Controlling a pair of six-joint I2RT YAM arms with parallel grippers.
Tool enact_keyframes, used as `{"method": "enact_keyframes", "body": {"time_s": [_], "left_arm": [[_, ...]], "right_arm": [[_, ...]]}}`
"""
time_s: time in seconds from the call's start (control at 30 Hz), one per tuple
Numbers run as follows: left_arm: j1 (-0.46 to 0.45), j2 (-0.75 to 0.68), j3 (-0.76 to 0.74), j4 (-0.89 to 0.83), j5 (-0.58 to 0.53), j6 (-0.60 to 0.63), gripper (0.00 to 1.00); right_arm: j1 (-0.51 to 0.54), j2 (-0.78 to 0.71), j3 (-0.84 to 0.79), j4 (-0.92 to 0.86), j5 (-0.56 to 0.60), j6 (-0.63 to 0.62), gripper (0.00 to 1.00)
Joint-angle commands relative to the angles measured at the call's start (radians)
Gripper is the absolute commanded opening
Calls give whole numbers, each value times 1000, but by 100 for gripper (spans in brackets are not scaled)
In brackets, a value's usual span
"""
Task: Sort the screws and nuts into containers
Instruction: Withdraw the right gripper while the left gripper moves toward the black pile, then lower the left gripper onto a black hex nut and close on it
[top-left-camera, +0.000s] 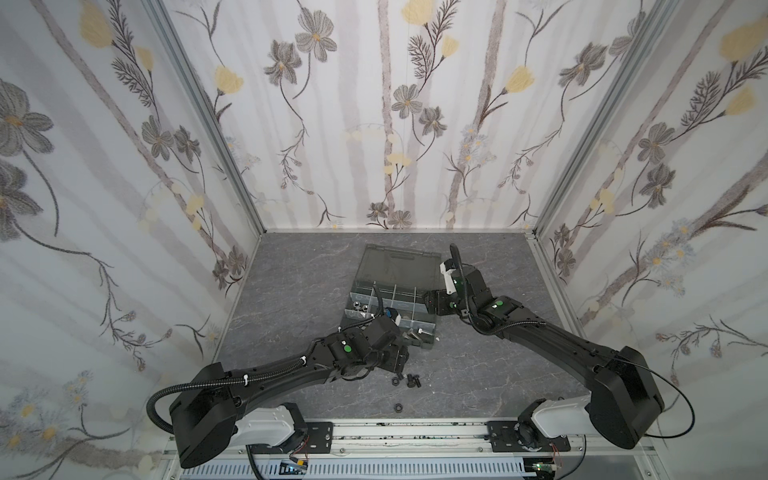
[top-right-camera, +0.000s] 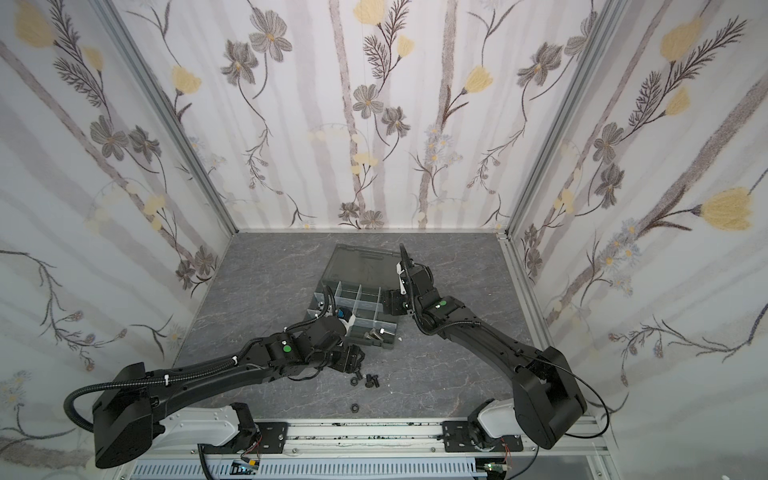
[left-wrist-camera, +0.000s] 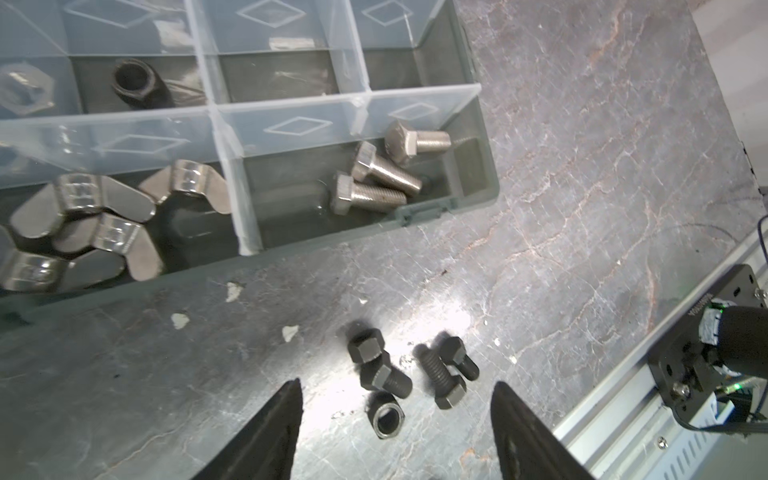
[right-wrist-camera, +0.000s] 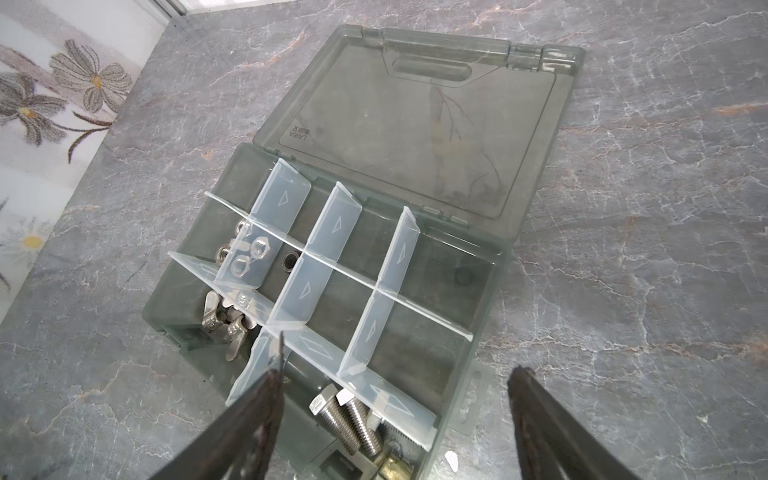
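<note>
Roughly half done: lone nut (top-left-camera: 400, 406) loose on the worktop (top-left-camera: 291, 291) nearest, then black screws (left-wrist-camera: 384, 380) plus a second nut (left-wrist-camera: 388, 419) between open, empty left fingers (left-wrist-camera: 270, 432); beyond, the box (left-wrist-camera: 486, 178) holds, cell by cell, silver screws (left-wrist-camera: 382, 174), wing nuts (left-wrist-camera: 83, 199), hex nuts (right-wrist-camera: 249, 253); right fingers (right-wrist-camera: 249, 415) spread, empty, at its edge.

Black arms (top-left-camera: 266, 388), green dots (top-left-camera: 346, 349), corrugated cables (top-left-camera: 195, 385)

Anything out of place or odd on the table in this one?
Two small things. White flecks lie on the tabletop just outside the organiser box, like chipped debris. One black nut sits alone near the front rail, apart from the black screws clustered closer to the box.
</note>
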Motion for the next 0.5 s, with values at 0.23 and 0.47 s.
{"method": "enact_keyframes", "body": {"time_s": [0.23, 0.47], "left_arm": [[-136, 35, 8, -134, -30, -116, 57], [-231, 97, 8, -143, 9, -153, 50]], "right_arm": [[-19, -40, -59, 57, 3, 20, 84], [-24, -48, -84, 71, -4, 24, 85]]}}
